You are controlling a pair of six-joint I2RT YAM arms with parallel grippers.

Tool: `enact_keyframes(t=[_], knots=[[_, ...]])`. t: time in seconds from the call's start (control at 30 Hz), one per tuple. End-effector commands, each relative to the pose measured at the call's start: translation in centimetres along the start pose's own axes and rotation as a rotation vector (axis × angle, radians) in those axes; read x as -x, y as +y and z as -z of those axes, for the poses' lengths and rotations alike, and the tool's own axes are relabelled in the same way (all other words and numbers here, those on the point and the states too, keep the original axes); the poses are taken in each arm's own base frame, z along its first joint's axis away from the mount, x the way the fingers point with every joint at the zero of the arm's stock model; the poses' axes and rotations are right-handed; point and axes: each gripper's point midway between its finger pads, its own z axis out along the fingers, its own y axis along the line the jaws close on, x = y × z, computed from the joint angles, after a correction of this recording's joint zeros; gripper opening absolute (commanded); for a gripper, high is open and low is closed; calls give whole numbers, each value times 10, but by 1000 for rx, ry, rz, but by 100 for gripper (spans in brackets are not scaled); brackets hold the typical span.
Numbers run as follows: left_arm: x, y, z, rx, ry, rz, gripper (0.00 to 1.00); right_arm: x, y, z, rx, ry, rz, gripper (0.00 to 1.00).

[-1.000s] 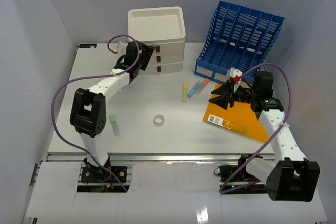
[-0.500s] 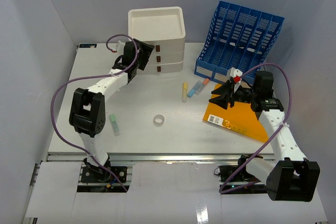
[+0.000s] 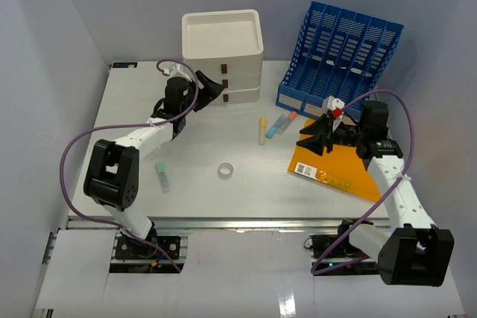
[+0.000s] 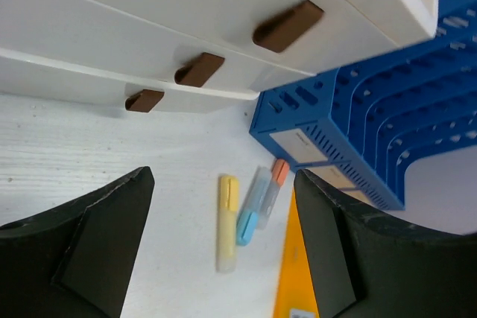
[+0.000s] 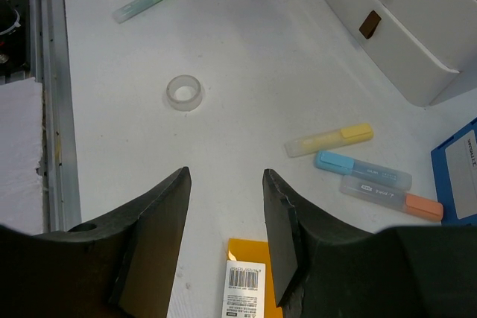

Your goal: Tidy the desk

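Hovering above the desk (image 3: pixel 216 135), the left gripper (image 4: pixel 222 176) and right gripper (image 5: pixel 226 174) gape, grasping nothing.

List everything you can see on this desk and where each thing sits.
desk: one, white, under everything
drawer box: one, white, far centre-left
file rack: one, blue, far right
yellow highlighter: one, mid-desk
blue-capped highlighter: one, beside the yellow
orange-capped highlighter: one, beside the blue-capped
green highlighter: one, near left
tape ring: one, clear, centre
folder: one, orange, right
left end effector: black, open, by drawer box
right end effector: black, open, over folder's edge
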Motion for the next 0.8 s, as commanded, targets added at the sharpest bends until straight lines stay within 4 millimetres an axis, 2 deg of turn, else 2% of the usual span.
enact_keyframes(t=[0.0, 0.07, 0.17, 0.27, 0.37, 0.43, 0.5, 0.6, 0.63, 0.77], knots=[[6, -34, 21, -172, -12, -344, 87, 10, 3, 1, 17, -30, 32, 50], [2, -30, 16, -184, -18, -486, 86, 10, 2, 1, 18, -30, 31, 50], [-4, -27, 3, -194, -28, -570, 84, 9, 1, 1, 15, -28, 28, 50], [-2, -20, -17, -160, -46, -578, 82, 7, 1, 1, 12, -24, 26, 50], [9, -26, -33, -127, -95, -567, 80, 5, -6, 6, -18, -22, 18, 50], [7, -24, -45, -88, -116, -565, 80, 5, -7, 7, -19, -22, 18, 51], [11, -34, -53, -76, -149, -574, 79, 5, -7, 7, -19, -21, 16, 51], [6, -26, -67, -1, -149, -580, 79, 6, -7, 7, -19, -22, 20, 51], [11, -26, -70, 24, -166, -576, 79, 6, -7, 7, -21, -22, 19, 51], [8, -11, -82, 119, -161, -541, 65, 7, -7, 7, -23, -22, 23, 51]])
